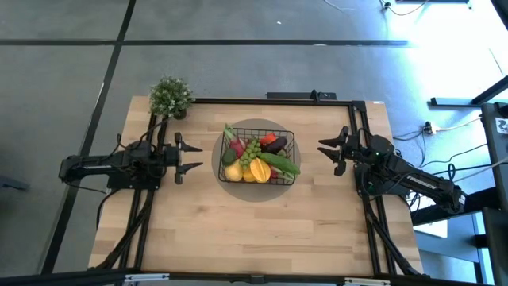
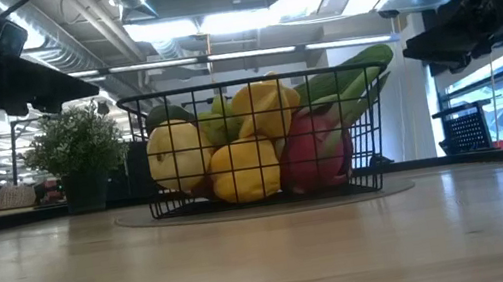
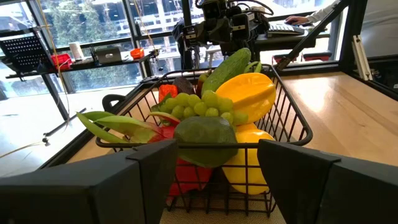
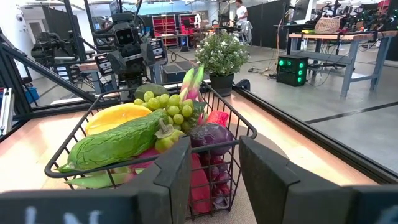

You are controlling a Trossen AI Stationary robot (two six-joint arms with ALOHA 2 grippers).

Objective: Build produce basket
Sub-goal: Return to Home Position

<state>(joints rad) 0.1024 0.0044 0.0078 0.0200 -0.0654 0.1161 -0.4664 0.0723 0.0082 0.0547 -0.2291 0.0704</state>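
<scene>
**While both grippers hang open, the basket [image 1: 221, 159] sits full**

The table [image 1: 198, 238] carries the basket at its middle, on a round grey mat [image 1: 258, 125]. The left gripper [image 1: 198, 156] hovers near the basket's left end with its fingers wide. The right gripper [image 1: 325, 154] hovers near the right end with a narrower gap, and both are empty. A plant [image 1: 171, 97] stands at the far left corner. The produce is heaped inside the basket: cucumber [image 1: 279, 163], grapes [image 1: 251, 149], eggplant [image 1: 274, 144], lemon [image 1: 232, 171].

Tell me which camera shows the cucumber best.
The right wrist view: the cucumber lies closest, its full length atop the basket. The high view shows it small, the left wrist view partly behind the yellow fruit, the low view only its raised end.
</scene>
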